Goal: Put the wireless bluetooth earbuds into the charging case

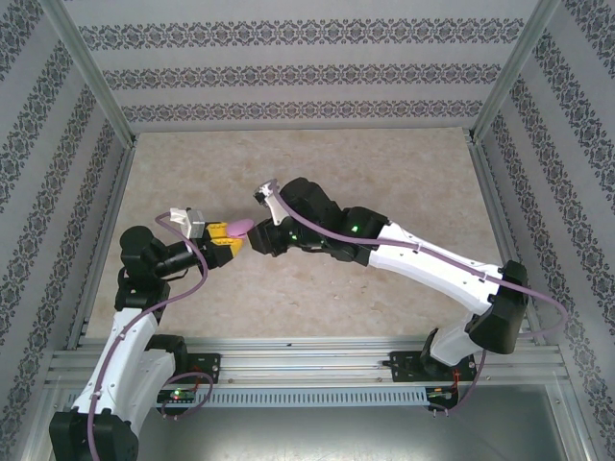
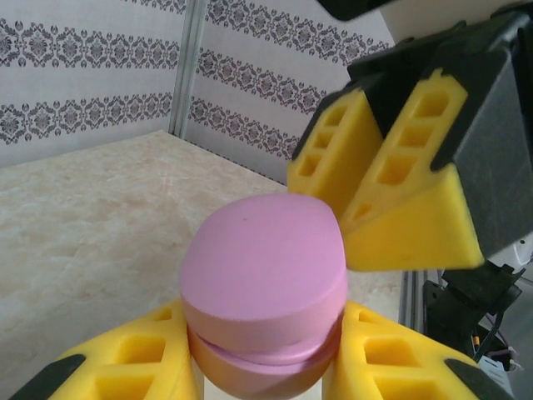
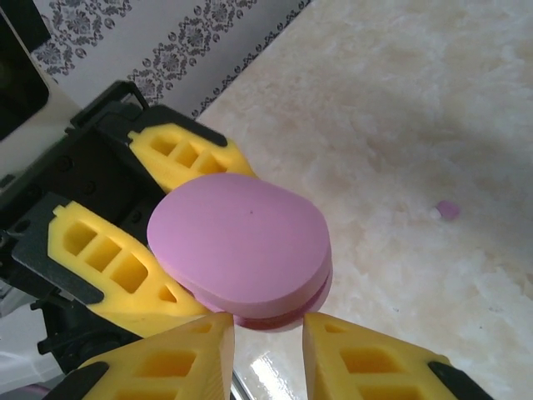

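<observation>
The left pincer [image 2: 266,323] is pinching the pink case [image 3: 237,242] by its two long sides, one yellow finger pressing on each flank. It is holding the case out in the middle of the workspace, apparently clear of the desk [image 3: 400,108]. The right pincer [image 3: 268,325] is meeting it from the opposite side. Its jaws are standing a little apart with the rim of the case sitting right at their tips. I cannot tell whether they are actually gripping that rim or only framing it.

The step in hand looks like opening the case, since the lid is lying shut on the base and nothing can go in yet. The next move is probably calling for the right pincer to catch the lid alone at the seam. It would then lever the lid up while the left one is steadying the lower half. The hold is shallow and the rim is rounded, so the tips could slip off.

The case is showing as a smooth, matte, oval shell with a flat top. A thin groove is running round between lid and base. A tiny pink-purple bud [image 3: 448,210], likely one of the earbuds, is lying on the desk well apart from the case, waiting to be fetched.
</observation>
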Robot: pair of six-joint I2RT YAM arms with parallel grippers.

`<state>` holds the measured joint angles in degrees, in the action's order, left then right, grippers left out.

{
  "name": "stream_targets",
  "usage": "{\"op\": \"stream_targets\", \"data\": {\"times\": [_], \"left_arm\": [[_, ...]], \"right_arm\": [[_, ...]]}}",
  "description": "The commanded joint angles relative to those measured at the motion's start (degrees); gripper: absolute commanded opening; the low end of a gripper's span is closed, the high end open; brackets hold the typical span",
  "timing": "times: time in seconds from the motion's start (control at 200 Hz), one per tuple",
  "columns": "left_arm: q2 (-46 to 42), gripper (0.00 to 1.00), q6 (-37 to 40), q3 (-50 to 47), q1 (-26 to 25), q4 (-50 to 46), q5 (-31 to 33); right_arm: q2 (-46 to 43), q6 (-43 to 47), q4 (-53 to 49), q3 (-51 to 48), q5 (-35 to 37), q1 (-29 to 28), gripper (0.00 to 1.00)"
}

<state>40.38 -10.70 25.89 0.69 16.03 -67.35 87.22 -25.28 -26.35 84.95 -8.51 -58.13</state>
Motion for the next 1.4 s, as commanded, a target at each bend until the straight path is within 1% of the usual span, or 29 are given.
{"op": "stream_targets", "data": {"times": [0.0, 0.29, 0.505, 0.724, 0.869, 0.979, 1.109, 1.244, 1.394], "left_arm": [[-0.65, 0.25, 1.90, -0.76, -1.04, -1.62, -2.19], [-0.39, 0.25, 1.75, -0.88, -1.04, -1.32, -1.95], [-0.22, 0.25, 0.81, -1.46, -1.02, -0.13, -1.69], [0.91, 0.24, 1.44, -0.87, -1.02, -1.81, 0.63], [1.60, 0.24, 2.20, -0.27, -0.86, -3.25, 2.17], [1.80, 0.23, 2.73, 0.25, -0.62, -5.08, 3.80], [1.64, 0.22, 3.84, 1.07, 0.24, -7.68, 5.55], [1.46, 0.22, 4.11, 1.27, 0.83, -8.12, 6.31], [1.13, 0.22, 4.27, 1.18, 1.25, -8.12, 6.70]], "right_arm": [[0.78, 1.20, 1.09, 3.46, -1.33, 0.84, 0.27], [3.94, 1.37, 0.29, 5.91, -3.17, 3.05, 0.30], [5.85, -0.19, 1.24, 6.32, -5.12, 4.50, 0.31], [3.20, -1.31, 2.52, 5.81, -5.02, 4.54, 0.33], [0.70, -2.69, 1.92, 4.67, -2.24, 4.67, 0.37], [-0.86, -5.94, 0.60, 2.88, 1.83, 5.26, 0.41], [-1.91, -12.49, 0.06, -2.17, 6.59, 7.35, 0.42], [-0.02, -17.86, 2.63, -7.05, 5.45, 9.56, 0.41], [6.50, -21.18, 6.75, -7.79, 2.43, 10.27, 0.40]]}}
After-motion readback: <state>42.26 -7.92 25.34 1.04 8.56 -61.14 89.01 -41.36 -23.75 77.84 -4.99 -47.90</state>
